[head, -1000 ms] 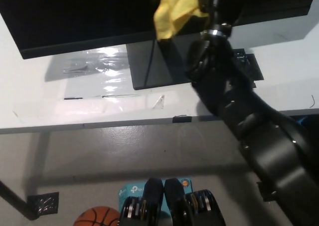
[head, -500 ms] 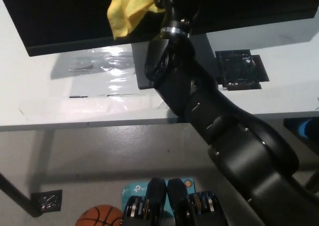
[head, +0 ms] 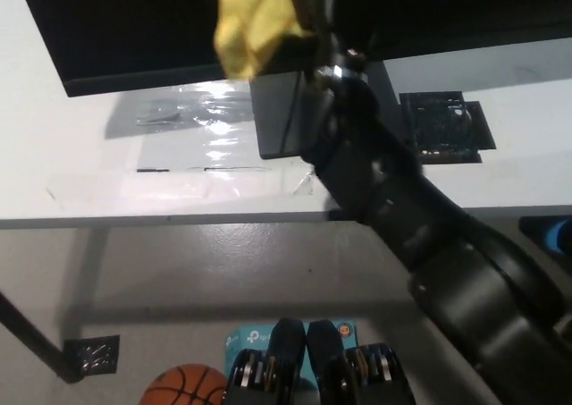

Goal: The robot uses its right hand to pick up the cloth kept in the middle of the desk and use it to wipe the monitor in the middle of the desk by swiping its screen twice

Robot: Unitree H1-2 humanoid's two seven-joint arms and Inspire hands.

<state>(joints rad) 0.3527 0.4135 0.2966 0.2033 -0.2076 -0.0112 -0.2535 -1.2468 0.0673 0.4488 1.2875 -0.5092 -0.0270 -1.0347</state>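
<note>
Now: right hand (head: 308, 3) presses cloth (head: 255, 16) on monitor (head: 134, 29) | near lower edge

Steep head view over desk (head: 107, 172)

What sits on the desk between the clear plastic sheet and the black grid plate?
In the head view, the monitor's dark stand base sits between the clear plastic sheet and the black grid plate, partly covered by the black right arm.

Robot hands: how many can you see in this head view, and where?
1, partly. The black right hand is at the top, holding the yellow cloth against the monitor. The left hand is out of view.
</note>
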